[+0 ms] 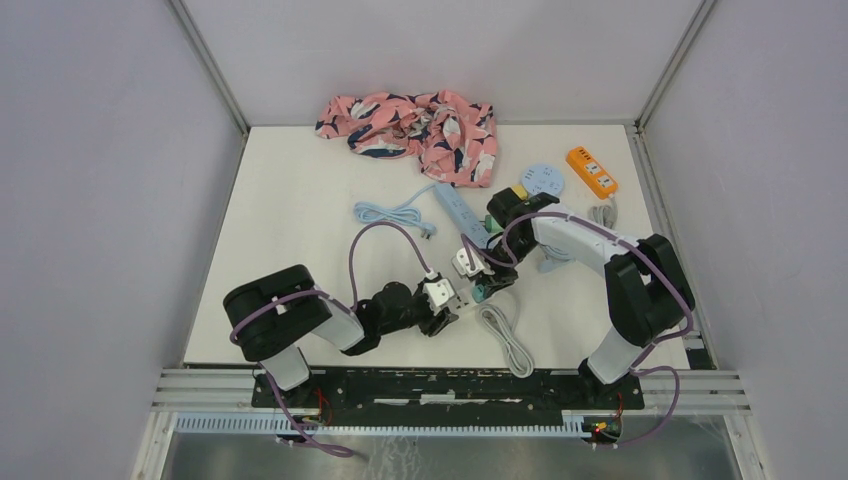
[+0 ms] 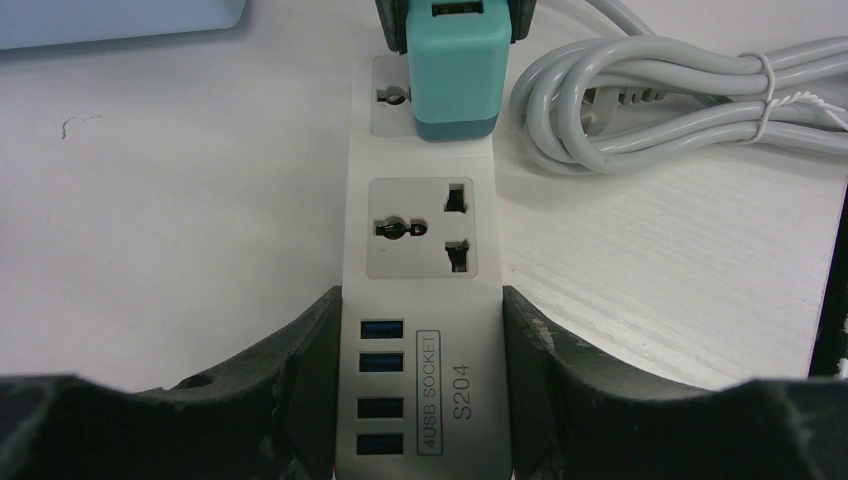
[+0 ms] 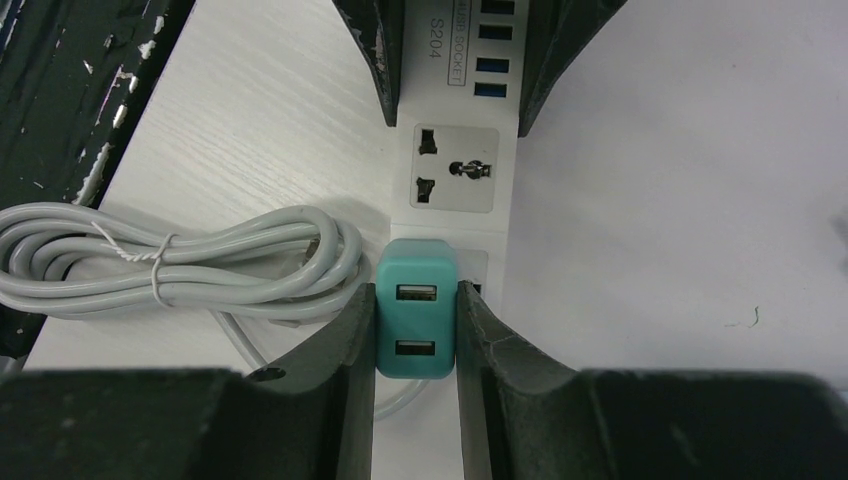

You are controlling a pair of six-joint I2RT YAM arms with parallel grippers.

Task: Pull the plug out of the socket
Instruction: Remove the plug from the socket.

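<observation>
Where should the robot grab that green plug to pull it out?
By its two flat sides, coming down from above. The plug stands upright in the power strip, so those sides are free; the right gripper is shut on them, while the left gripper clamps the strip's USB end.

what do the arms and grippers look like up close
Left arm and right arm: white links, chunky black joints, purple cables looping alongside. Left gripper and right gripper: white bodies, black wedge-shaped fingers with chipped, scuffed edges.
</observation>
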